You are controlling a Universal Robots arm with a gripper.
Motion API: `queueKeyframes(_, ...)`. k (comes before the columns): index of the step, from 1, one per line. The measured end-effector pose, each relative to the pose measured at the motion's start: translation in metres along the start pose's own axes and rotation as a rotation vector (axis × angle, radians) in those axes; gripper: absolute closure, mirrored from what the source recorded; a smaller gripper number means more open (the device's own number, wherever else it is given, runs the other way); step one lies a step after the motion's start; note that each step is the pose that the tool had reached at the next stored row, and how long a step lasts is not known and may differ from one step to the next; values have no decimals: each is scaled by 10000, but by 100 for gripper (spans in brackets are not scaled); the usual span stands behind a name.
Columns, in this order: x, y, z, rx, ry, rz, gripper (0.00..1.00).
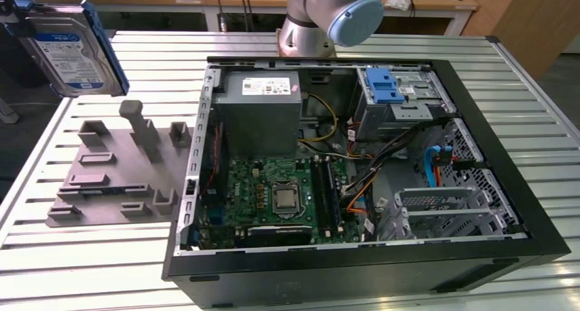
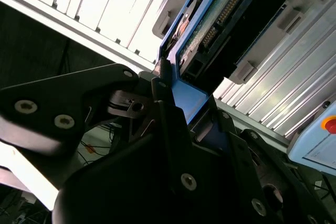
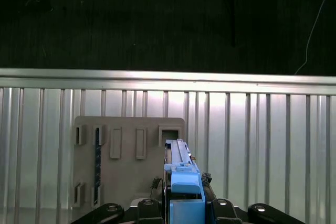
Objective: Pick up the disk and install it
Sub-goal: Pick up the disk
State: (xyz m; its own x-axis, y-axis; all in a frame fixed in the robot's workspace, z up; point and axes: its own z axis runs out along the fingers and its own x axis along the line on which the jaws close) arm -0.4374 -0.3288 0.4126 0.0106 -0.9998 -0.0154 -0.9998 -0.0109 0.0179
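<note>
Part of disk [image 3: 181, 166] behind jaws

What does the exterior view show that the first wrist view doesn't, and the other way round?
The exterior view adds the open computer case with its motherboard and grey power supply box, plus the arm's base. The first wrist view adds a look down the jaws closed on the disk, seen edge-on, and the dark area beyond the table's edge. Both share the disk held in the air, the grey fixture plate and the slatted table.

The arm [image 1: 313, 26] holds its claw [image 2: 186, 106] raised, clamped on the disk [image 1: 70, 53].
</note>
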Motion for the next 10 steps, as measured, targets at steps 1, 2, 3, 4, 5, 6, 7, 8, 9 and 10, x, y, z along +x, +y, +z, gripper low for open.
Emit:
queueKeyframes(1,0,0,-6,0,0,0,64)
queueKeyframes(2,0,0,-11,-1,0,0,64)
queueKeyframes(3,0,0,-17,0,0,0,64)
queueKeyframes(4,0,0,-22,-1,0,0,64)
queueKeyframes(5,0,0,-27,0,0,-1,64)
queueKeyframes(6,0,0,-33,0,0,0,64)
queueKeyframes(7,-1,1,-38,0,0,0,64)
queueKeyframes(8,-1,1,-43,0,0,0,64)
queueKeyframes(9,-1,1,-49,0,0,0,64)
queueKeyframes(10,-1,1,-54,0,0,0,64)
